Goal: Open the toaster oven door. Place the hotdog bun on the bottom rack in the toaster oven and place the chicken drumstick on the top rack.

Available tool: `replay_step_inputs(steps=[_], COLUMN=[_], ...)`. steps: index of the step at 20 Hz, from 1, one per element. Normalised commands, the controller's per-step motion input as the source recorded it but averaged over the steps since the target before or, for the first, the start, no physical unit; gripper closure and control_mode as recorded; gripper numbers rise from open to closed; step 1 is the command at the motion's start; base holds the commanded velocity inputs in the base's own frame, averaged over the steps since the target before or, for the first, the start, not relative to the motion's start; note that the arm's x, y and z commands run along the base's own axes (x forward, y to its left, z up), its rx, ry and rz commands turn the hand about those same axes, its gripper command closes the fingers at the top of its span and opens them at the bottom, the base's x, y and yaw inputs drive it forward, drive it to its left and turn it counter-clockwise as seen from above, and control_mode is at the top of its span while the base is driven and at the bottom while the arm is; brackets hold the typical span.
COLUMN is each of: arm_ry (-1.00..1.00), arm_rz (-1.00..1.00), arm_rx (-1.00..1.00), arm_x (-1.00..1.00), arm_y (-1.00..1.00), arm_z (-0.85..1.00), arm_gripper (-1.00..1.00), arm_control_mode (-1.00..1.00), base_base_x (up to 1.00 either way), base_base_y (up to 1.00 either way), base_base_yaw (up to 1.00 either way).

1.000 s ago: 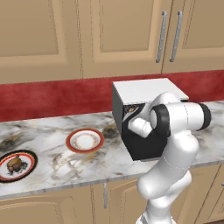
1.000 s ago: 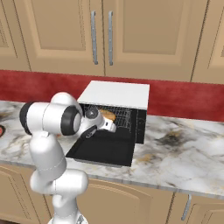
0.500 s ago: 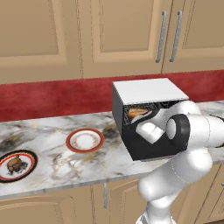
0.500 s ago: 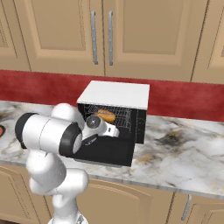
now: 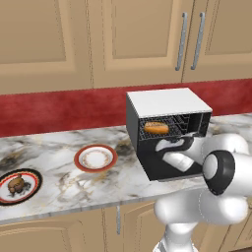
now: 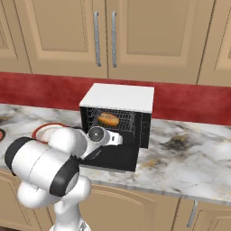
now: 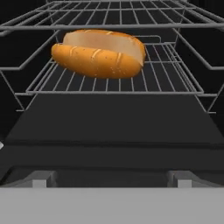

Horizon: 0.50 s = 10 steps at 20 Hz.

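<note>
The toaster oven (image 5: 165,101) (image 6: 119,97) stands with its toaster oven door (image 6: 113,159) (image 7: 109,151) folded down flat. The hotdog bun (image 5: 156,128) (image 6: 108,119) (image 7: 98,54) lies on the bottom rack (image 7: 113,83), to the left of its middle in the hand view. Above it the top rack (image 7: 118,17) is bare. My gripper (image 5: 172,143) (image 6: 118,139) (image 7: 110,178) hovers over the lowered door just outside the oven mouth, open, with nothing between its fingers. The chicken drumstick (image 5: 16,183) sits on a dark-rimmed plate (image 5: 30,189) at the far left of the counter.
A red-rimmed plate (image 5: 96,157) (image 6: 43,131) with nothing on it lies on the marble counter (image 5: 54,157) left of the oven. Wooden wall cabinets (image 5: 142,39) hang above, against a red backsplash. The counter (image 6: 194,158) runs on to the right of the oven.
My hand has drawn back out of the oven mouth, and the elbow has swung lower. The bun stays on the bottom rack. The jaws stayed open.
</note>
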Motion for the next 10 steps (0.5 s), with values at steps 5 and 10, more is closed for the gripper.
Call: replay_step_inputs(steps=[5, 10], arm_ry=[0.27, 0.34], arm_rz=[0.21, 0.21], arm_rx=[-0.07, -0.09], arm_x=[0.00, -0.04], arm_y=[-0.04, -0.05], arm_z=[0.76, 0.68], arm_gripper=[-1.00, -1.00], arm_control_mode=[-1.00, -1.00], base_base_x=[0.00, 0.00], base_base_y=[0.00, 0.00], base_base_yaw=[0.00, 0.00])
